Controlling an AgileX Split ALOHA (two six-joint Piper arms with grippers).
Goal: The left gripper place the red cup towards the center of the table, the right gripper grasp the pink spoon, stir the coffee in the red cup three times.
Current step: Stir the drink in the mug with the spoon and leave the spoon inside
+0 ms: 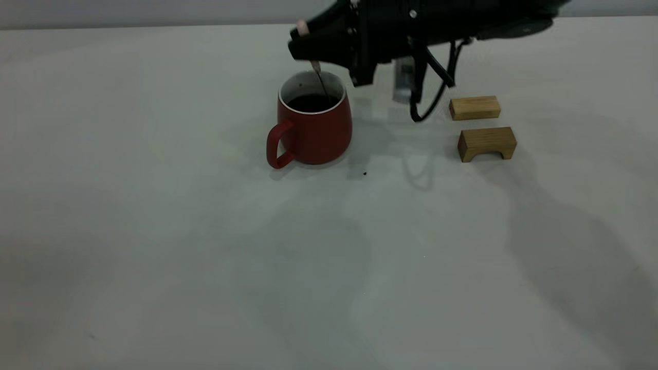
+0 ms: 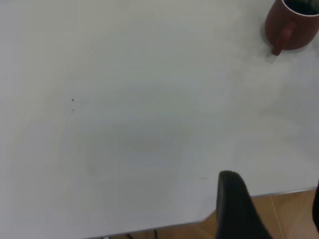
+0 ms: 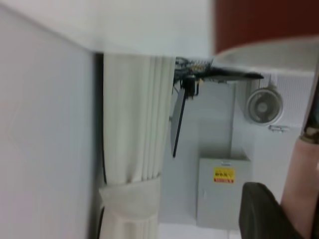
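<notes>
Right tool holds the pink spoon down in the red cup; left tool parked off at the table's edge.

The red cup (image 1: 313, 123) stands on the table (image 1: 154, 231) near its middle, handle turned toward the exterior camera's left, with dark coffee (image 1: 311, 103) inside; the right tool (image 1: 308, 43) hangs just above the cup's rim, closed on the pink spoon (image 1: 317, 72), whose pink handle end pokes out above the fingers while the grey stem slants down into the coffee; two wooden blocks (image 1: 486, 143) lie apart from the cup on its right; the left tool (image 2: 271, 209) sits over the table's edge, well apart from the cup, one black finger (image 2: 237, 206) in sight and the other at the frame's border, so they stand spread apart with nothing between.
</notes>
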